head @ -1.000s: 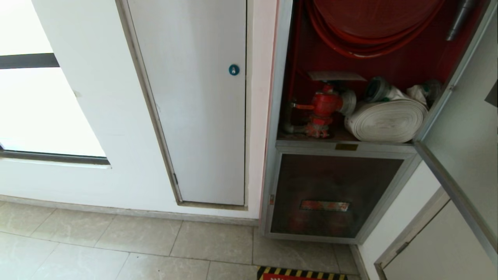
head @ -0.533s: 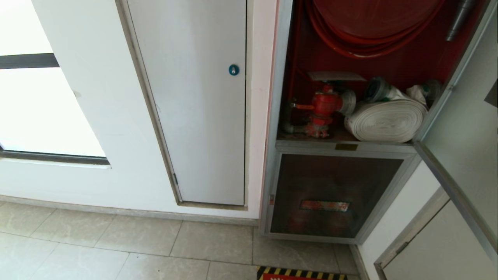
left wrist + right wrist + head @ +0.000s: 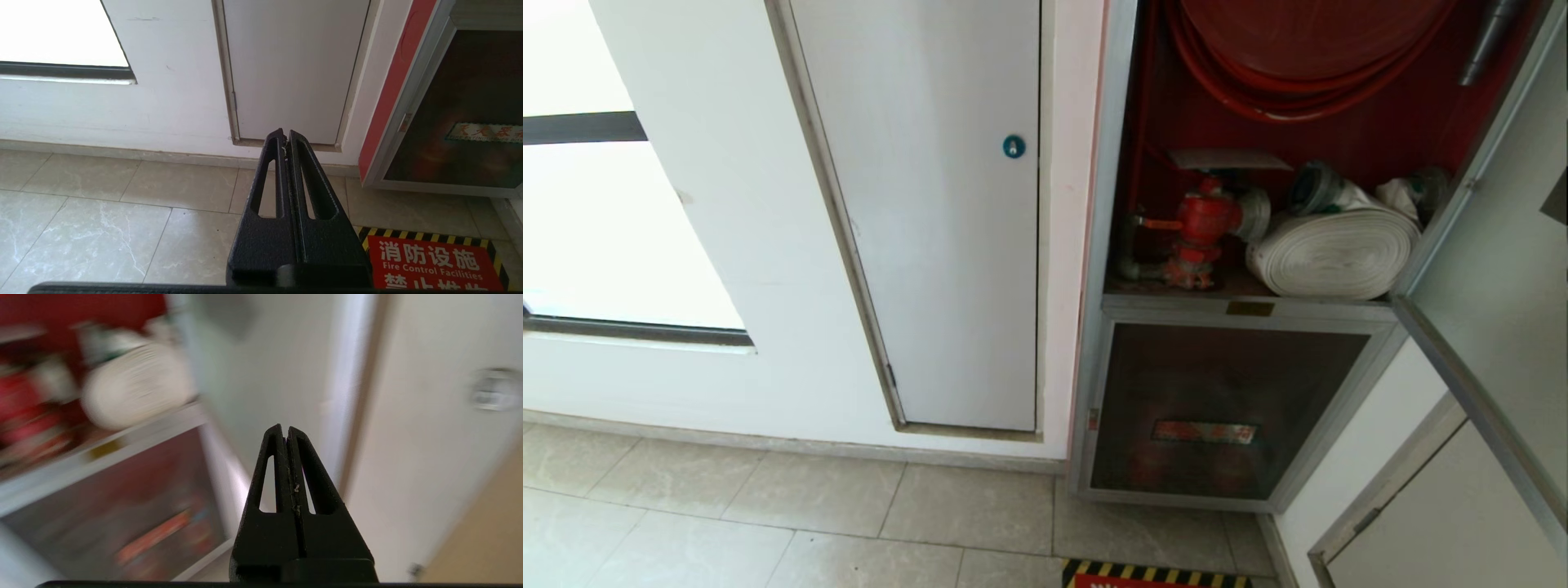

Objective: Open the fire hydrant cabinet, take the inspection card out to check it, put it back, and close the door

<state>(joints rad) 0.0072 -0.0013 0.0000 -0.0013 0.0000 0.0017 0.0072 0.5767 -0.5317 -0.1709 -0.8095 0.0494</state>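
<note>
The fire hydrant cabinet (image 3: 1112, 245) stands open, red inside, with a red hose reel (image 3: 1307, 57), a red valve (image 3: 1205, 220) and a white rolled hose (image 3: 1335, 249). A thin pale sheet, the inspection card (image 3: 1229, 159), lies flat just above the valve. The door (image 3: 1494, 310) is swung out to the right, pale inner face showing. Neither arm appears in the head view. My right gripper (image 3: 284, 430) is shut and empty, pointing at the open door (image 3: 265, 375) beside the cabinet's lower corner. My left gripper (image 3: 284, 134) is shut and empty, low over the floor tiles.
A white panel with a round blue lock (image 3: 1013, 147) is left of the cabinet. Below the shelf is a smaller dark glass panel with a red label (image 3: 1205, 431). A red floor sign with hazard stripes (image 3: 433, 265) lies before the cabinet. A bright window (image 3: 605, 229) is far left.
</note>
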